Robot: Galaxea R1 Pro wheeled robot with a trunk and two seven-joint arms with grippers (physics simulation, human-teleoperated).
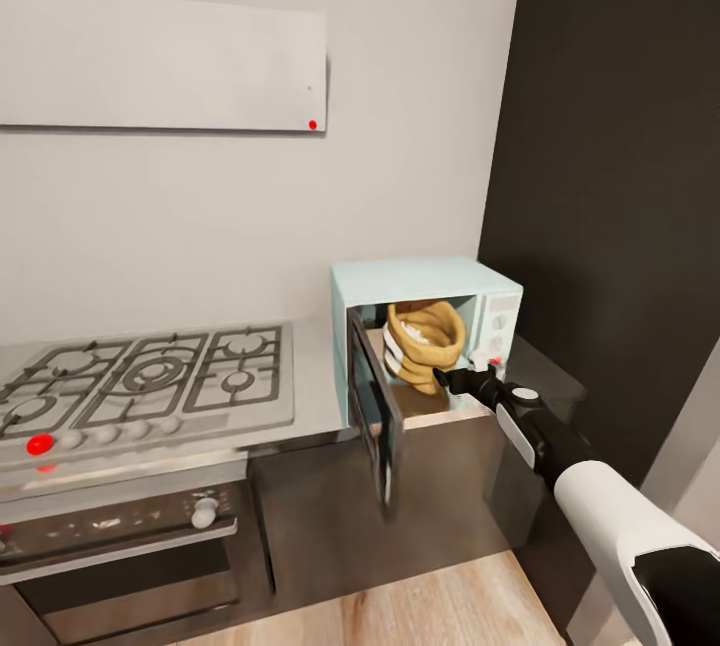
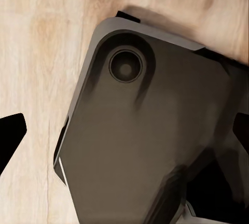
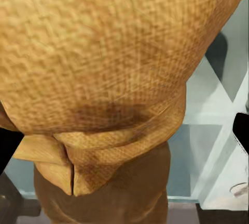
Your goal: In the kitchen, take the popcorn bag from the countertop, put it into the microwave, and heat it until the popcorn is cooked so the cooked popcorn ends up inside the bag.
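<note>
Popcorn bag (image 1: 425, 341) tilted inside microwave (image 1: 425, 291), near front lip, door (image 1: 372, 406) open. Right gripper (image 1: 447, 376) at bag base, grip state unclear. Risk: bag tips out on retreat, blocks door.

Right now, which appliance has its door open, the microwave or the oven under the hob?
The microwave, the mint-blue box on the countertop: its dark door swings outward, with the popcorn bag inside. The oven is closed.
</note>
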